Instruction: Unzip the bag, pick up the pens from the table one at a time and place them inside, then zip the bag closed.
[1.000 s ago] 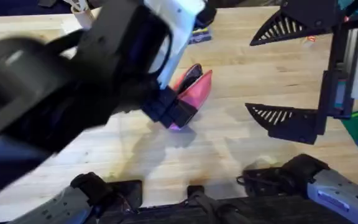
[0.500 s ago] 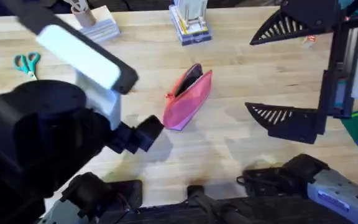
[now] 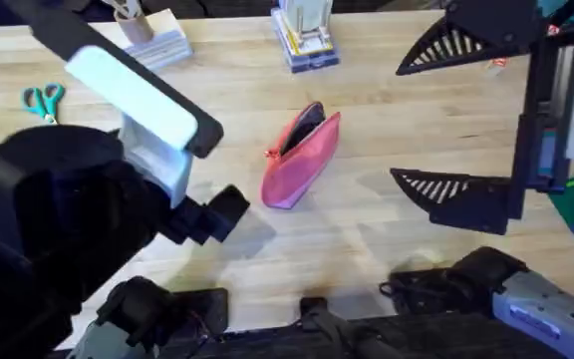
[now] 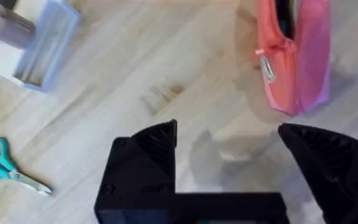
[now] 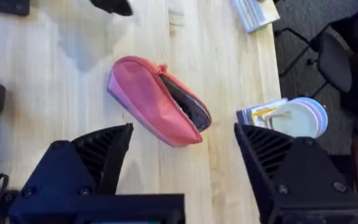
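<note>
Item count, as seen on the table (image 3: 397, 249)

1 pink bag (image 3: 302, 157) is counted, unzipped at one end; 1 pr of teal scissors (image 3: 43, 100) is seen nr the far left edge; 1 white tray and 1 blue-edged box are noted along the far edge, 1 at left (image 3: 157, 40) and 1 nr centre (image 3: 305, 38). 2 grippers are counted: left gripper (image 4: 225, 140) and right gripper (image 5: 182, 146), each w/ 2 black fingers set wide apart. 1 tabletop is counted.
</note>
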